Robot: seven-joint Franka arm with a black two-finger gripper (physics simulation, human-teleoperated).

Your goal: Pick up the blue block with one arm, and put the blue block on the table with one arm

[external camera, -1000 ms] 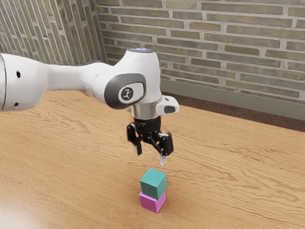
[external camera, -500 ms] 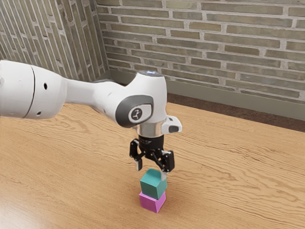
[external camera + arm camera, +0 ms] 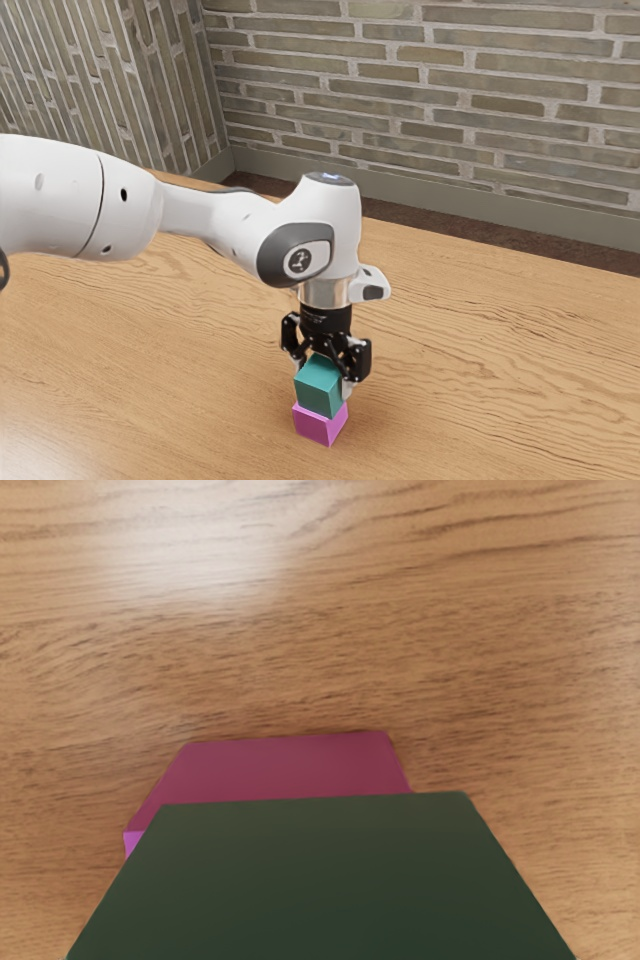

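The white arm (image 3: 225, 220) reaches in from the exterior view's left, with its tool (image 3: 324, 381) pointing down over a little stack of two blocks. The blue block (image 3: 318, 390), which looks more teal to me, is the upper one, sitting on the pink block (image 3: 318, 424). That lower one rests on the wooden table (image 3: 500, 380), toward the near side. The tool has closed, its two fingers pressed against either side of the blue block: one by its far left side, the other by its right side. In the wrist view the blue block's dark side shows at the bottom, and some of the pink block peeks out past its edge, so the two aren't quite lined up. Beyond the table's far edge runs a brick wall (image 3: 450, 70).
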